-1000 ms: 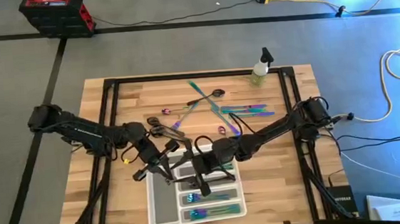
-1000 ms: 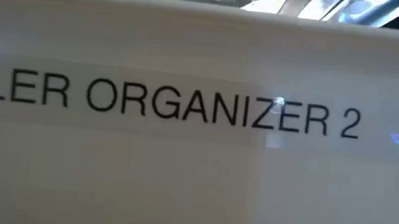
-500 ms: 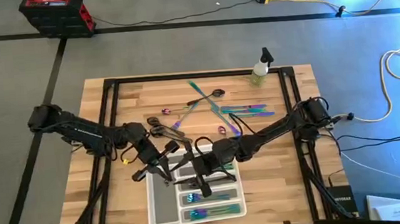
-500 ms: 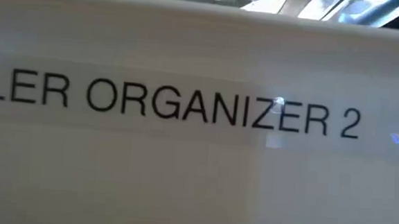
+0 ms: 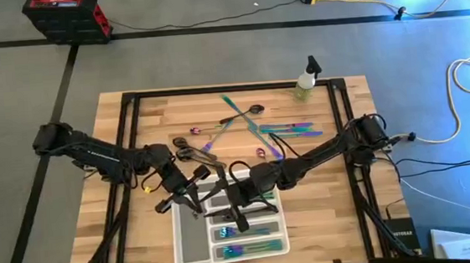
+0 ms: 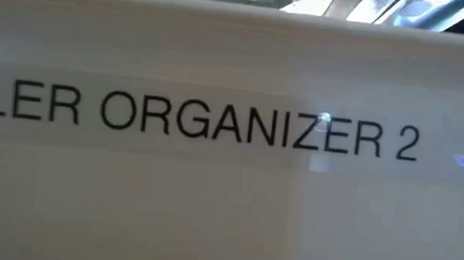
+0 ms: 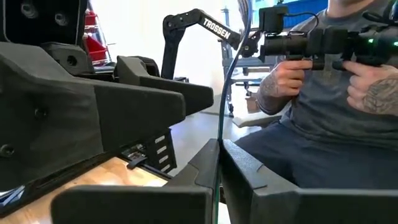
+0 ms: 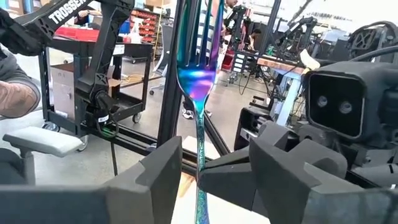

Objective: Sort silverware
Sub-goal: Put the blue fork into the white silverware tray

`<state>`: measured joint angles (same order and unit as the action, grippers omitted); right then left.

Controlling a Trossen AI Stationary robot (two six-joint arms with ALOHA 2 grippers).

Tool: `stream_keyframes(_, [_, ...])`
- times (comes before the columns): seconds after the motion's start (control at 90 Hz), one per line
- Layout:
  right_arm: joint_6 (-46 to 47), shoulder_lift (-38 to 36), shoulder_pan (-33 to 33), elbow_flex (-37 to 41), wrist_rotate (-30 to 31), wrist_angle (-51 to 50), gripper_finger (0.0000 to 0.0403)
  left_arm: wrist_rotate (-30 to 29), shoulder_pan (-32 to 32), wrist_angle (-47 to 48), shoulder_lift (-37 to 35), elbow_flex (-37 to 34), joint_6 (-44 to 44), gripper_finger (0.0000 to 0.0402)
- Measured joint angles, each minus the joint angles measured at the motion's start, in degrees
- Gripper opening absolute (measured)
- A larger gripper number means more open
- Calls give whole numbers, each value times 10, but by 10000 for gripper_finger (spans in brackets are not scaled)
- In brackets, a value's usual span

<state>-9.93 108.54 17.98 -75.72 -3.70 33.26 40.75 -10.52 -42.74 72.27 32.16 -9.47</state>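
Loose silverware (image 5: 256, 128), iridescent and dark, lies scattered on the wooden table's far middle. A translucent white tray (image 5: 189, 244) at the near middle holds more pieces. Both grippers meet over the tray's far end. My left gripper (image 5: 191, 194) (image 7: 217, 165) is shut on a slim greenish piece of silverware (image 7: 225, 93) seen edge-on. My right gripper (image 5: 239, 208) (image 8: 200, 177) is open around that same piece, an iridescent fork (image 8: 198, 74). In the low view the tray's labelled wall (image 6: 232, 130) fills the picture and hides everything else. My left gripper pinches the slim piece near its lower end (image 7: 217, 146) between its two fingers. The fingers lie about level and across the piece, which stands upright above them. My right gripper's two fingers stand apart on either side of the fork's handle (image 8: 199, 163), well below the tines. The fingers lie about level and across the handle. The fork stands upright with its tines up, clear of the tray.
A small spray bottle (image 5: 305, 80) stands at the table's far right. A black frame (image 5: 132, 102) runs around the tabletop. Beyond the table a seated person (image 7: 323, 93) holds a hand-held device. Cables (image 5: 437, 136) lie on the floor at the right.
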Motion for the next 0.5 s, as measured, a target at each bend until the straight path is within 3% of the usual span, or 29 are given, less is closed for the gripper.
stream_keyframes(0.5, [-11,1,0,0,0,2,170,7,0,-5,0,0,0,0])
